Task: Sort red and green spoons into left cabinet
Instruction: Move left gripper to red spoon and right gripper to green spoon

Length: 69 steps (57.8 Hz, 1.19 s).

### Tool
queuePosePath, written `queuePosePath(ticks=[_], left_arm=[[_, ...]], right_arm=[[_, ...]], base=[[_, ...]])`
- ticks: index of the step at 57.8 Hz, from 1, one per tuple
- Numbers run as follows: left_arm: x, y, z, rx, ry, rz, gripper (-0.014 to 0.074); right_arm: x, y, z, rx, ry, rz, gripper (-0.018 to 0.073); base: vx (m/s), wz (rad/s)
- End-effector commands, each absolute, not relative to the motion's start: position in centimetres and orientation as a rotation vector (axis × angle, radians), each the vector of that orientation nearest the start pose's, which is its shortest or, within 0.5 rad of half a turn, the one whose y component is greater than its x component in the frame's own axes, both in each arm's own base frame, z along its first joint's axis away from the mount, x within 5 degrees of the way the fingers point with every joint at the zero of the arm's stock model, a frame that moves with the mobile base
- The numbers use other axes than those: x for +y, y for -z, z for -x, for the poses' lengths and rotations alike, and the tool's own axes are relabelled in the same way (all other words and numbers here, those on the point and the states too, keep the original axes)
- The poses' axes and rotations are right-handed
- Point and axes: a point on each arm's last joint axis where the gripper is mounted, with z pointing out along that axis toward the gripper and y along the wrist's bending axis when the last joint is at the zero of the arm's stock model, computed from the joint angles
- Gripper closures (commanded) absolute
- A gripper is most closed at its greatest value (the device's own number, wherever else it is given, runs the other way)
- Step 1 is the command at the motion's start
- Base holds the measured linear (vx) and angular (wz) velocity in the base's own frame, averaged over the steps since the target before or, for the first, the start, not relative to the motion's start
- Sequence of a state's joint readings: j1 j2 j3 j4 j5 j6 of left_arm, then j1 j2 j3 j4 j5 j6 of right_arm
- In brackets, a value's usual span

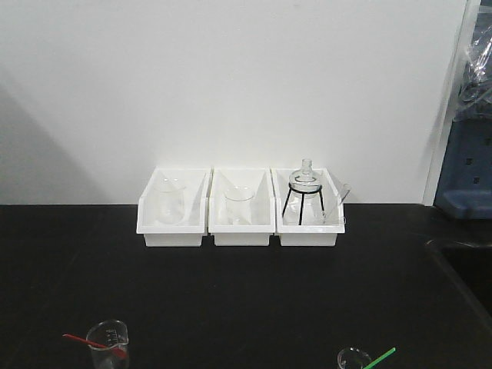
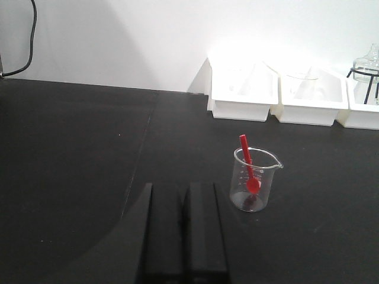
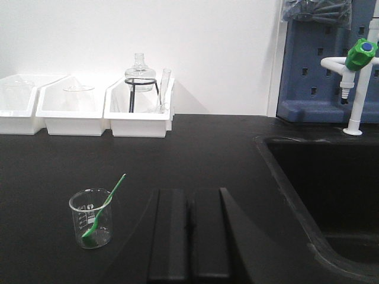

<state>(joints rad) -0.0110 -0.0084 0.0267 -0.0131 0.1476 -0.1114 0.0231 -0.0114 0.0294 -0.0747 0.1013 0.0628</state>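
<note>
Inventory as I read it from the remote station:

1. Desk (image 1: pixel 231 292): black top, carrying everything below.
2. Red spoon (image 2: pixel 249 163): bowl down inside a small clear beaker (image 2: pixel 256 186), handle leaning up over the rim. The beaker stands upright on the front left of the desk.
3. Green spoon (image 3: pixel 108 204): bowl down in a second clear beaker (image 3: pixel 92 220), handle slanting up and out over the rim. This beaker stands on the front right of the desk, well apart from the first.
4. Left gripper (image 2: pixel 180 192): fingers pressed together and holding nothing. I see it held level well above the desk, short of the red spoon's beaker and not touching it.
5. Right gripper (image 3: pixel 188 198): fingers likewise together and empty. The green spoon's beaker is near it, on its left, and untouched.
6. Three white bins (image 1: pixel 241 234): in a row against the back wall, side by side. The left and middle ones each hold clear glassware. The right one holds a glass flask (image 1: pixel 307 178) on a black tripod stand.
7. Sink (image 3: pixel 320 195): sunk into the desk at the right.
8. White tap with green knob (image 3: pixel 358 89): behind the sink.
9. Blue perforated panel (image 3: pixel 314 71): also behind the sink.
</note>
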Motion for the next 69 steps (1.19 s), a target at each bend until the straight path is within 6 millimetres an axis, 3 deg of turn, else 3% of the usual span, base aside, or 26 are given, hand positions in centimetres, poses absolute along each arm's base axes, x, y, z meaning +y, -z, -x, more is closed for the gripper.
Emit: queuePosePath(ticks=[1, 47, 69], left_arm=[[-0.1, -20.1, -5.5, 1.539, 0.112, 0.09, 0.0603], [-0.1, -20.2, -5.5, 1.529, 0.113, 0.09, 0.0603], [0.0, -22.6, -5.1, 1.282, 0.119, 0.08, 0.0603]], right_arm=[[0.1, -20.0, -5.6, 1.513, 0.004, 0.038, 0.0568], [0.1, -20.0, -5.6, 1.509, 0.006, 0.039, 0.0568], [0.2, -21.1, -5.5, 1.399, -0.008, 0.036, 0.0568]], base=[[0.0, 0.0], [0.0, 0.0], [0.0, 0.0]])
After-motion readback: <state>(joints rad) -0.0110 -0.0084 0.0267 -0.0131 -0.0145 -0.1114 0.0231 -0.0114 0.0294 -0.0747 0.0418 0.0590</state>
